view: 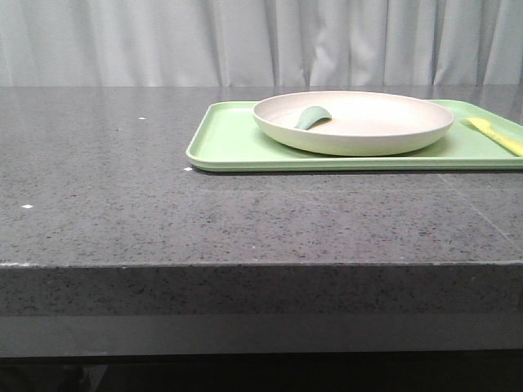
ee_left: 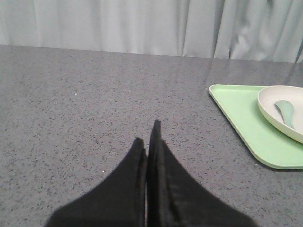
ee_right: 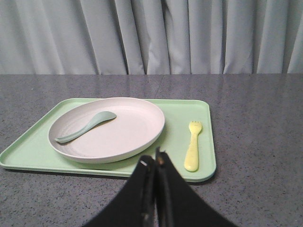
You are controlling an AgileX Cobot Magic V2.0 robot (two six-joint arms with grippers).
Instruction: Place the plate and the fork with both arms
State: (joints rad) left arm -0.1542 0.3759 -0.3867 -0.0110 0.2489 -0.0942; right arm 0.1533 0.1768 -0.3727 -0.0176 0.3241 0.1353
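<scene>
The cream-white plate sits on the light-green tray at the back right of the table, with a grey-green spoon lying in it. It also shows in the right wrist view and the left wrist view. The pale-yellow fork lies on the tray to the right of the plate, seen whole in the right wrist view. My right gripper is shut and empty, just short of the tray's near edge. My left gripper is shut and empty over bare table, left of the tray.
The dark speckled stone table runs to a front edge low in the front view. A pale curtain hangs behind the table. Neither arm shows in the front view.
</scene>
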